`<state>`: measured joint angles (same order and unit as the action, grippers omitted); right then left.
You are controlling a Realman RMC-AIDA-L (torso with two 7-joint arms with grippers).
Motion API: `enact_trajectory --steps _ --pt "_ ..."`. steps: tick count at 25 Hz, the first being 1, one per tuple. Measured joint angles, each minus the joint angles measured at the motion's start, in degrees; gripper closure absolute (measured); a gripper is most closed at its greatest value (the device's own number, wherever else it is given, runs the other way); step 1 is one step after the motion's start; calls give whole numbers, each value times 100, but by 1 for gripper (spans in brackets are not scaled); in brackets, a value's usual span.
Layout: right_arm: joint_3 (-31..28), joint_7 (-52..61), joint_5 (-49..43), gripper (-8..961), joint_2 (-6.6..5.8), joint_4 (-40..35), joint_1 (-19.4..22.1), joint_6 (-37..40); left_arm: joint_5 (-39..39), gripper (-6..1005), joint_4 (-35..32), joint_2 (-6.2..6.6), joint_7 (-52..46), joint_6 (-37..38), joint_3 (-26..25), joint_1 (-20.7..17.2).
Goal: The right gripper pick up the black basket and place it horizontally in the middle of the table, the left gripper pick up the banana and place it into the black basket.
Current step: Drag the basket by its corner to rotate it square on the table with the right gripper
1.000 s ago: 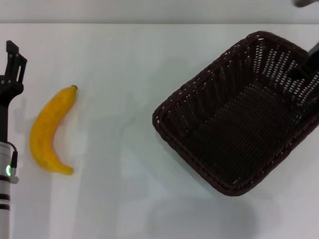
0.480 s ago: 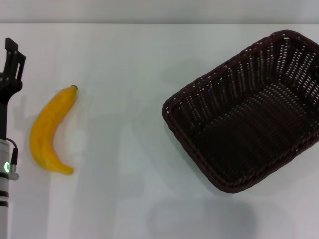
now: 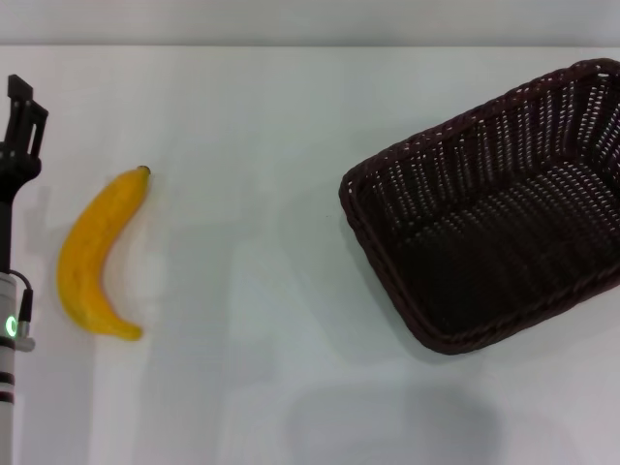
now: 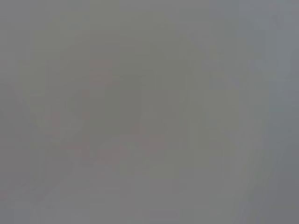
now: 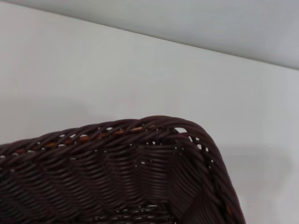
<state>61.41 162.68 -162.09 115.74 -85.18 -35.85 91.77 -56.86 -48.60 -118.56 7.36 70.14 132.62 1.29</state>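
The black basket (image 3: 465, 145) sits askew at the right of the table (image 3: 242, 368), its right end cut off by the edge of the head view. Its braided rim and a rounded corner (image 5: 117, 133) fill the lower part of the right wrist view. The right gripper shows in no view. The yellow banana (image 3: 92, 247) lies on the table at the left, dark stem tip pointing away from me. The left gripper (image 3: 24, 97) stands at the far left edge, just left of the banana and apart from it. The left wrist view is a plain grey blur.
The white tabletop runs to a far edge with a grey wall (image 5: 187, 23) behind it. Bare table lies between the banana and the basket.
The basket has slid to the right and turned a little. The right gripper, seen at the basket's far right a second ago, has left the head view. The banana and left arm have not moved.
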Motion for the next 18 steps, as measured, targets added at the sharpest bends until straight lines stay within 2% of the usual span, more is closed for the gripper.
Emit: enact_trajectory --steps 10,18 --pt "-539 3 1155 781 10 203 285 -191 42 122 69 23 -288 -1 -100 20" --pt "-445 7 2054 800 44 491 721 -721 121 122 73 33 -288 -1 -132 8"
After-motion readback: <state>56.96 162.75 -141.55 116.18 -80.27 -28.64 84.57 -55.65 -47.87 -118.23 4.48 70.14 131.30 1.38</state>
